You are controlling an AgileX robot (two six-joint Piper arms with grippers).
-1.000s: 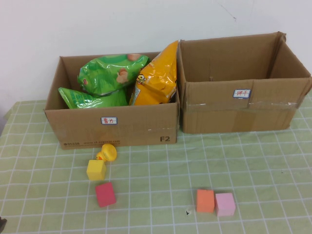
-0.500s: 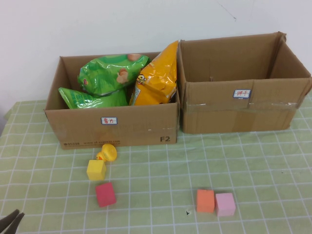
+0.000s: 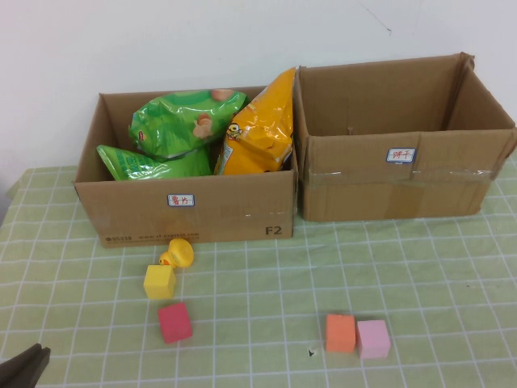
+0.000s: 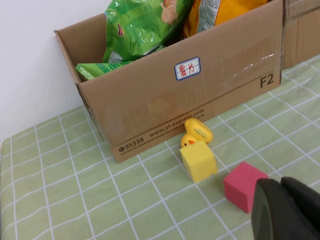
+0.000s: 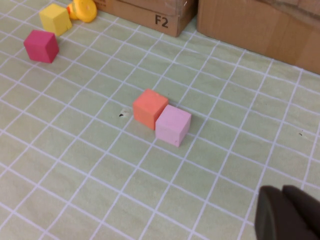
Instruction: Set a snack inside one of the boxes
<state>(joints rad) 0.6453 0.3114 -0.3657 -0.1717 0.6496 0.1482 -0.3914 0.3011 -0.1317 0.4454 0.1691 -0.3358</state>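
Two green snack bags (image 3: pixel 174 129) and a yellow snack bag (image 3: pixel 258 129) stand inside the left cardboard box (image 3: pixel 234 214). The right cardboard box (image 3: pixel 363 194) looks empty inside. My left gripper (image 3: pixel 24 368) shows at the table's front left corner; in the left wrist view it (image 4: pixel 285 207) is shut and empty, just in front of a red cube (image 4: pixel 244 185), far from the bags (image 4: pixel 140 25). My right gripper (image 5: pixel 286 215) is out of the high view; in its wrist view it is shut and empty, low over the cloth near the front right.
A yellow duck (image 3: pixel 178 253), a yellow cube (image 3: pixel 159 281) and a red cube (image 3: pixel 174 322) lie in front of the left box. An orange cube (image 3: pixel 340 332) and a pink cube (image 3: pixel 373 339) touch each other front centre. The table has a green checked cloth (image 3: pixel 266 283).
My left gripper has come into the high view at the bottom left corner and shows more there now. Snacks, boxes and cubes have not moved.
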